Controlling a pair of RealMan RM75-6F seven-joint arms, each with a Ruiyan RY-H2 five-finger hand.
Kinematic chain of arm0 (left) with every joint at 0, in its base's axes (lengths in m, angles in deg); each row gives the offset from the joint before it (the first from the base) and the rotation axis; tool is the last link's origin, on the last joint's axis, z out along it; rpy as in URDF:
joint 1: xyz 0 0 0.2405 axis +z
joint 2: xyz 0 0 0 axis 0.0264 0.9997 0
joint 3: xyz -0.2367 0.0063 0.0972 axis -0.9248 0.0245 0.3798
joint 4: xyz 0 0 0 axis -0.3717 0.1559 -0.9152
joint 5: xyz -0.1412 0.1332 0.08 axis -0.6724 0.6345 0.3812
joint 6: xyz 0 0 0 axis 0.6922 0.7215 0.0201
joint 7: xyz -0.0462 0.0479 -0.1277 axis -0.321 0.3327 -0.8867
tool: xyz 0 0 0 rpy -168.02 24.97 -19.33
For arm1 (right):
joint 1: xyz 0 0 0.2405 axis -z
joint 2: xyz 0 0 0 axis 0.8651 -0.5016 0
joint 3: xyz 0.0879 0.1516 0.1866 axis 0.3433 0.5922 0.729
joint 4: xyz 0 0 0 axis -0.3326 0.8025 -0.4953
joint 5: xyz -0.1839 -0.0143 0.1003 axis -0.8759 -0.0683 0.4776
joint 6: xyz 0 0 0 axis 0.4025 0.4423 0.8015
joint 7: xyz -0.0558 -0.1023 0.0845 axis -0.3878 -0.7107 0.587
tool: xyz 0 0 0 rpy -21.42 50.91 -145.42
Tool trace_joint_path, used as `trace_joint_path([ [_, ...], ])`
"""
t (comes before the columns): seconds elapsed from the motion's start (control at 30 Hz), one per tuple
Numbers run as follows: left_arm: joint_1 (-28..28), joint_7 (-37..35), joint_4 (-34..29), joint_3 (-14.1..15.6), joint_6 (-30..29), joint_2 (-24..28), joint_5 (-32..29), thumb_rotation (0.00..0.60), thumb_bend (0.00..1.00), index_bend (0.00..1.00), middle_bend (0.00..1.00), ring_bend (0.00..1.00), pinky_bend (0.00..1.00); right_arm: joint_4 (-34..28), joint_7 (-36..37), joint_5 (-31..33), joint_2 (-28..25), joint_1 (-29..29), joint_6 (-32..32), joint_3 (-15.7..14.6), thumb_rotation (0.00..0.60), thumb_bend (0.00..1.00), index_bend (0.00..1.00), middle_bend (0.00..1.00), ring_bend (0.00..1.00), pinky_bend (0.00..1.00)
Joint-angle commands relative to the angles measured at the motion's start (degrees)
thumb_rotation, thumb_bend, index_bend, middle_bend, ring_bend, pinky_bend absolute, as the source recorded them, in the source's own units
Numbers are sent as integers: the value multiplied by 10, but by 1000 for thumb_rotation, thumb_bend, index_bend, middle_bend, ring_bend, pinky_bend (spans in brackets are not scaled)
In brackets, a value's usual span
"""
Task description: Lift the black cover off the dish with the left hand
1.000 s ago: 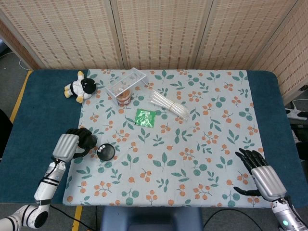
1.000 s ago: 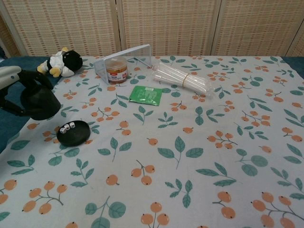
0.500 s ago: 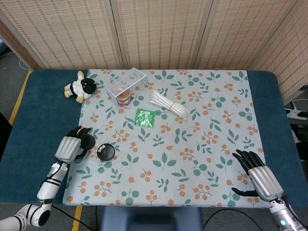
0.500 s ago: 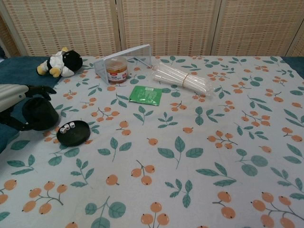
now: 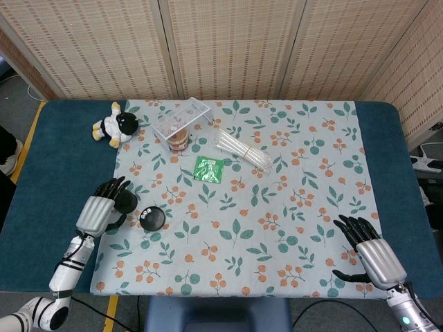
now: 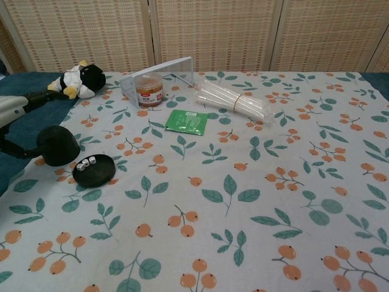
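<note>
Released: left hand (image 5: 97,213) fingers now spread | black cover (image 6: 58,146) beside it, off dish (image 6: 95,170)

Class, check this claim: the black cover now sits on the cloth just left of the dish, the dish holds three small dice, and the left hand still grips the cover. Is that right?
Not quite. The left hand has let go of the black cover; its fingers are spread above it, as the chest view shows. The rest holds: the cover sits just left of the dish, which holds the dice.
</note>
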Motion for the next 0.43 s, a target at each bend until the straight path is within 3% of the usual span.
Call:
trace_joint_path([
  [0.03,77,-38,-104,44,-144,72,79,600,361,0,0,0,93,6,-11,3,7,6,-14,5,450,74,0,0,0,0],
  [0.2,175,-2,-118,109,-248,104,114,600,360,0,0,0,68,12,-43,27,25,15,-31,22,451,74,0,0,0,0],
  [0.3,189,61,-129,123,-238,126,110,600,358,0,0,0,66,11,-55,34,30,19,-43,31,452,74,0,0,0,0],
  [0.43,196,63,-170,120,-223,150,94,600,359,0,0,0,68,10,-68,36,34,27,-63,38,450,74,0,0,0,0],
])
